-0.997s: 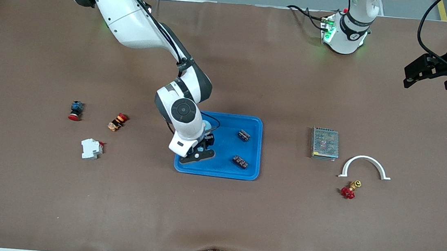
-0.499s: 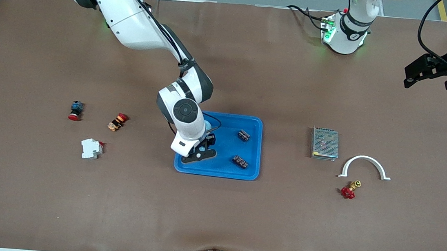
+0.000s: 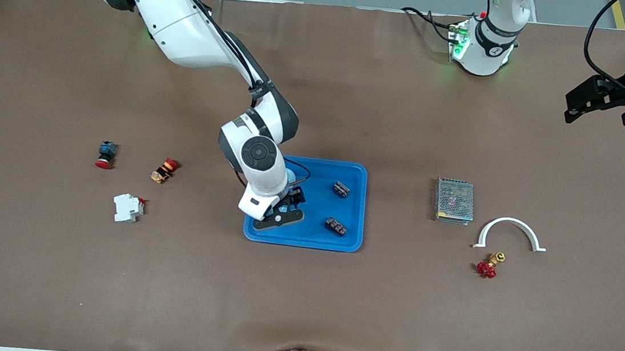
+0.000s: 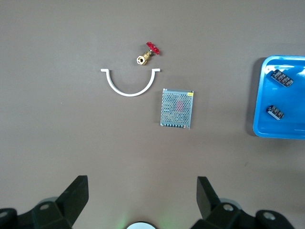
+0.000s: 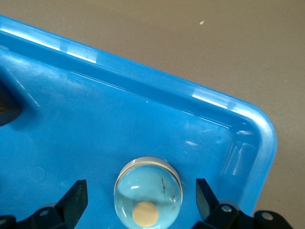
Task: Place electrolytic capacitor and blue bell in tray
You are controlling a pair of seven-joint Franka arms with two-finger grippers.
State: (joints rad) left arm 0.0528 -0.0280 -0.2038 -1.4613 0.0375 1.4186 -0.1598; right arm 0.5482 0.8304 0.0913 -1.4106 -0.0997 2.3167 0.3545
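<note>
The blue tray (image 3: 360, 172) lies mid-table. Two dark electrolytic capacitor blocks (image 3: 341, 189) (image 3: 335, 226) rest in it, toward the left arm's end. My right gripper (image 3: 281, 211) is low in the tray's corner at the right arm's end. It is open, and the blue bell (image 5: 148, 193), a pale blue dome with a tan button, sits on the tray floor (image 5: 143, 90) between its fingers (image 5: 76, 193) with a gap on each side. My left gripper (image 3: 583, 104) waits open in the air over the left arm's end of the table, holding nothing (image 4: 141, 180).
A metal mesh box (image 3: 453, 200), a white arch bracket (image 3: 509, 232) and a red-handled brass valve (image 3: 488, 266) lie toward the left arm's end. A white breaker (image 3: 127, 207) and two push buttons (image 3: 106, 154) (image 3: 164, 170) lie toward the right arm's end.
My right gripper has opened and let go of the blue bell, which now rests in the tray. The left arm has not moved.
</note>
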